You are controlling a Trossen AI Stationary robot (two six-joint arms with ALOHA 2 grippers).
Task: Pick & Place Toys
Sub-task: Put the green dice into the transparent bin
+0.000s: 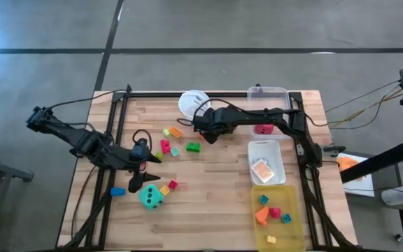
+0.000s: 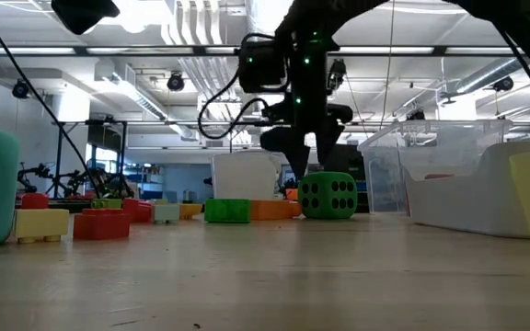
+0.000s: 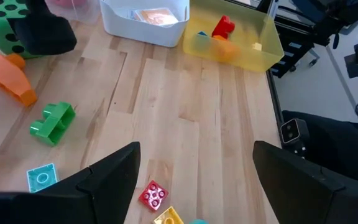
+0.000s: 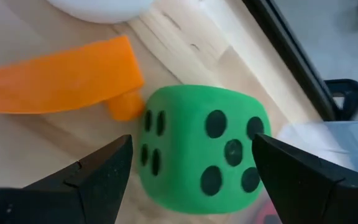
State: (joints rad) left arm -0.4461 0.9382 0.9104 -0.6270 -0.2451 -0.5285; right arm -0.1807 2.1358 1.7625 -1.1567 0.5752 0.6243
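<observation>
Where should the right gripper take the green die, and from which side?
Across two opposite flat faces, coming from above. The green die sits flat on the table, below the open fingers of the right gripper. The orange block lies close against one side, so avoid closing on it.

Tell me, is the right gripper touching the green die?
Apart. The right wrist view shows the right gripper open, its fingers above the green die.
</observation>
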